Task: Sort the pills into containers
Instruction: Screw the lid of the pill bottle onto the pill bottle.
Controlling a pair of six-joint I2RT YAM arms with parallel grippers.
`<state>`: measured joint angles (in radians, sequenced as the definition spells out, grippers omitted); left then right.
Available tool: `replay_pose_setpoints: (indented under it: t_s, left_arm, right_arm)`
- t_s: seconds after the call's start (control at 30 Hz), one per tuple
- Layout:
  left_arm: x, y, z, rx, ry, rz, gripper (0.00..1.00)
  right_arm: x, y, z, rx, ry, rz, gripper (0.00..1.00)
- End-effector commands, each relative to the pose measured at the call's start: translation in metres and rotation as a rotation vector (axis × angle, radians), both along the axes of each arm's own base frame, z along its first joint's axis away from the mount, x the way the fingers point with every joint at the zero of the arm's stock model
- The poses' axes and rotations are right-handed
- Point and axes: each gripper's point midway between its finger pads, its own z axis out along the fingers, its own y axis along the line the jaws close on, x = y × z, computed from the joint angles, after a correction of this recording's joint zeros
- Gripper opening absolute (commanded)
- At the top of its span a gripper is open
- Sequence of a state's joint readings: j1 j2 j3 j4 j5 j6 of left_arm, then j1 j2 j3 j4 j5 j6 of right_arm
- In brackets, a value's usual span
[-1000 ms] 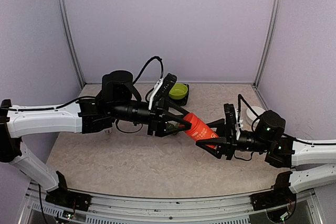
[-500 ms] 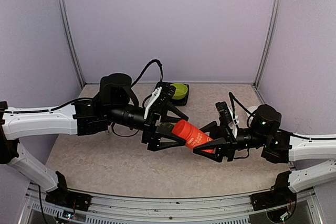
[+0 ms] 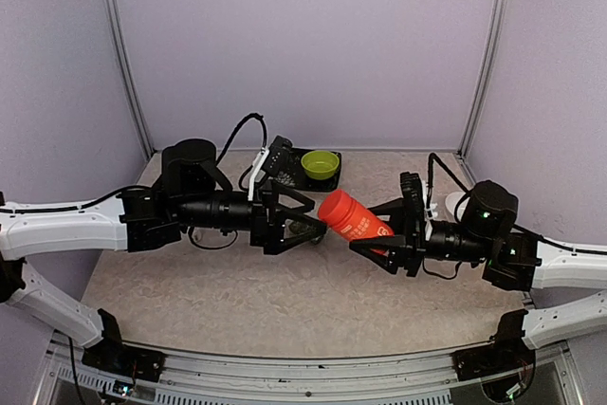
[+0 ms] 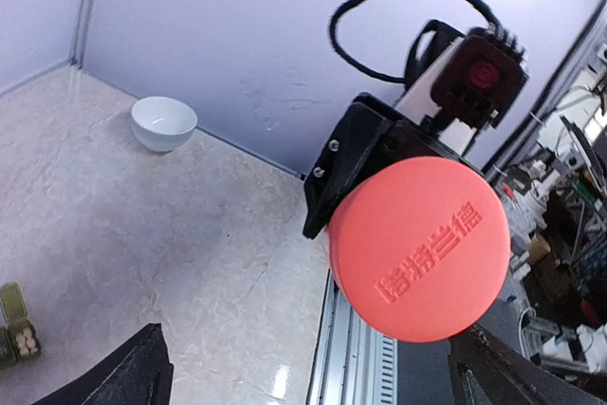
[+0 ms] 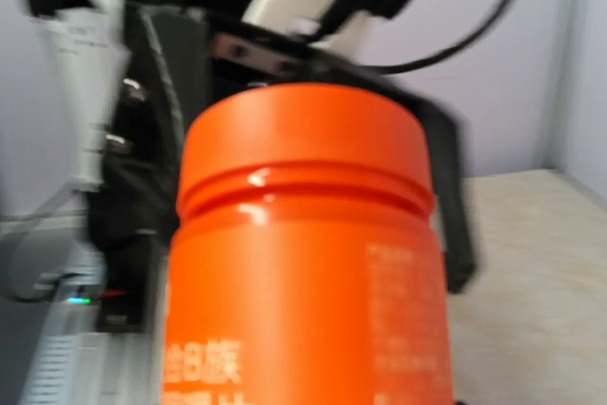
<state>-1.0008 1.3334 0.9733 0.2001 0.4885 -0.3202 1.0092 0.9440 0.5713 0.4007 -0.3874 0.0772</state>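
top view: the right end effector [image 3: 370, 231] is clamping the lower body of an orange bottle [image 3: 349, 214] and holding it tilted above the tabletop [image 3: 190, 291], lid end pointing at the left arm. the left end effector [image 3: 305, 218] is facing that lid with its fingers spread apart and gripping nothing. at the back, a green bowl [image 3: 321, 164] is sitting on a black tray [image 3: 336, 175]. a white bowl [image 3: 453, 204] is showing only in part behind the right arm.

the containers [image 4: 11, 327] are lying on the tabletop at the lower left edge of the left wrist view, as small green squares cut off by the frame, one showing pale contents. in the top view the left end effector is standing over that spot and is covering nearly all of them.

left wrist view: the round lid [image 4: 417, 248] is filling the centre, with the right end effector's black body behind it. the lid is carrying four raised chinese characters, too soft to read with certainty. the whole white bowl [image 4: 163, 123] is appearing here by the far wall.

right wrist view: the bottle is filling the frame, showing the grooved seam under the lid and pale printing down the side, which is too blurred to read. the left arm is sitting behind it, out of focus.
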Motion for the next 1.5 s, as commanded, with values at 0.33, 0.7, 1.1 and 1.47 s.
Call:
replay_pose_setpoints:
  t_s: [0.33,0.7,1.1,1.47]
  left_arm:
    - [0.032,-0.008,0.027,-0.072,0.36,0.179,0.99]
    - [0.041,-0.023,0.008,-0.031,0.44,0.183,0.9]
    - [0.042,-0.031,0.009,-0.042,0.447,0.153,0.79]
    - [0.041,-0.034,0.005,-0.032,0.442,0.142,0.53]
  right_arm:
    - [0.056,-0.015,-0.007,-0.175,-0.248,-0.342,0.14]
    - [0.056,-0.008,-0.009,-0.191,-0.263,-0.33,0.14]
    - [0.056,-0.006,-0.016,-0.222,-0.261,-0.329,0.14]
    - [0.058,-0.005,-0.02,-0.235,-0.253,-0.334,0.14]
